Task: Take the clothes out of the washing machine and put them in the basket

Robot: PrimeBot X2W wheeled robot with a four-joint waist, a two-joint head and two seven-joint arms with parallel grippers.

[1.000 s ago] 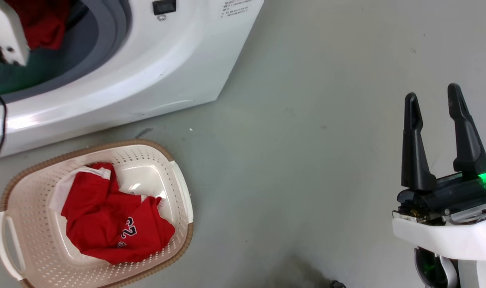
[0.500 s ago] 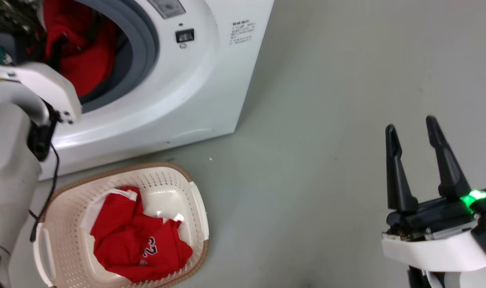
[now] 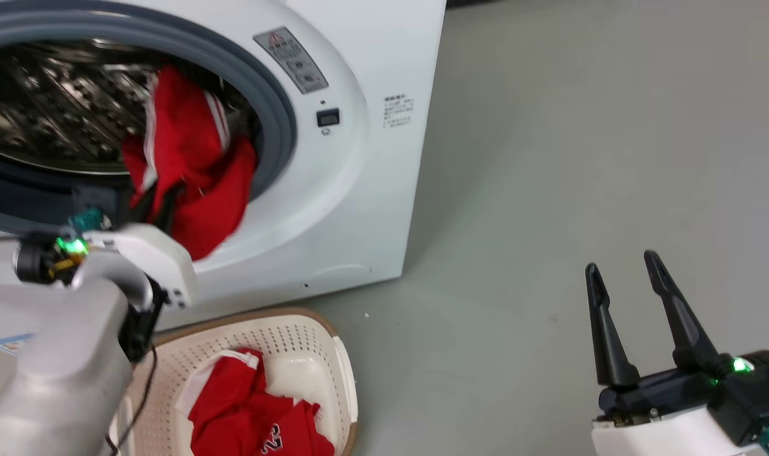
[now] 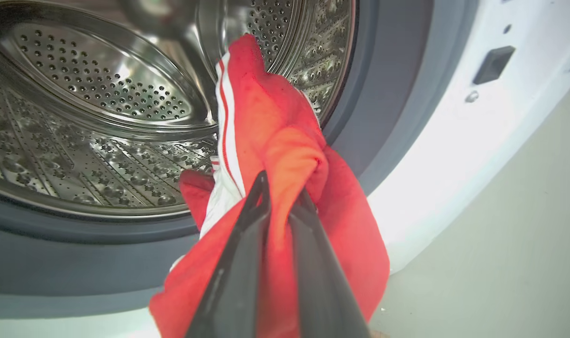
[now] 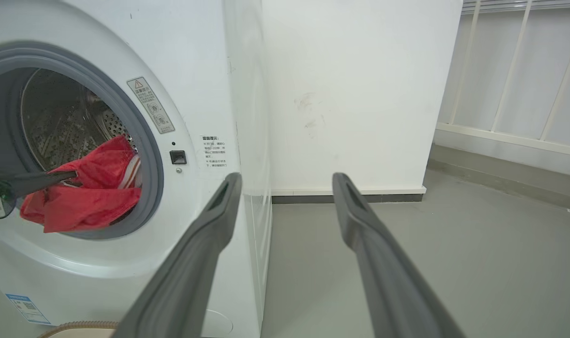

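Pulling this garment [image 4: 271, 117] out well means, I judge, drawing the left gripper [image 4: 283, 185] straight back from the door mouth. I should lift as I go so the hanging folds clear the grey seal [image 3: 282, 123] rather than drag on it, then swing down over the basket [image 3: 308, 339] before I let go. Its jaws are pinched narrow on a bunched fold of the red cloth, which spills out either side of them.

In the head view the right gripper [image 3: 620, 263] sits at 4 o'clock, spread wide and holding nothing, well apart from the work. The basket lies at 7 o'clock on the floor [image 3: 517, 190], just in front of the washer [image 3: 359, 190], with one red piece [image 3: 245, 411] lying in it. The held garment hangs at 10 o'clock, across the lower right of the opening, partly out. Beyond it the drum [image 4: 102, 94] looks bare as far as I can see.
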